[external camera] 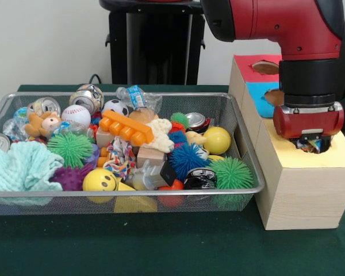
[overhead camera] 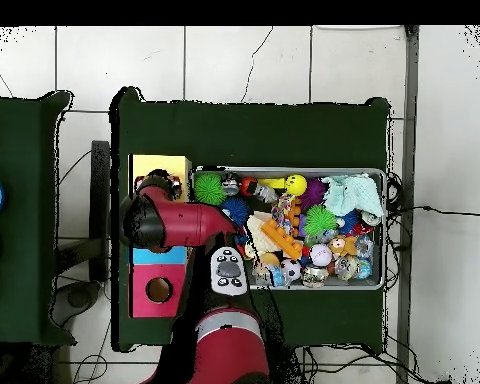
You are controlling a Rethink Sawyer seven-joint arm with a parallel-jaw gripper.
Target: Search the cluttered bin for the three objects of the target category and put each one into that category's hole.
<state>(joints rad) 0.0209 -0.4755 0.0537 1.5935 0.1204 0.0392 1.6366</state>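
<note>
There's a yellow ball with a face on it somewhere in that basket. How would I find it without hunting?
Start at the wire mesh bin on the green table and look along its front edge, left of the middle. The yellow smiley-face ball sits there, between a purple spiky ball and a knotted rope toy. The plain yellow ball further right has no face.

1. The wire-mesh bin (external camera: 241,150) stands on the green bench, piled with clutter: spiky rubber balls in green (external camera: 70,149) and blue (external camera: 188,158), a yellow smiley ball (external camera: 99,180), a baseball (external camera: 76,115), crushed cans (external camera: 44,106), an orange block (external camera: 126,127) and a mint cloth (external camera: 23,167).
2. The wooden box (external camera: 302,198) stands just beside the bin; its top has yellow, blue and red sections.
3. The red section's hole (overhead camera: 159,290) is open and round.
</note>
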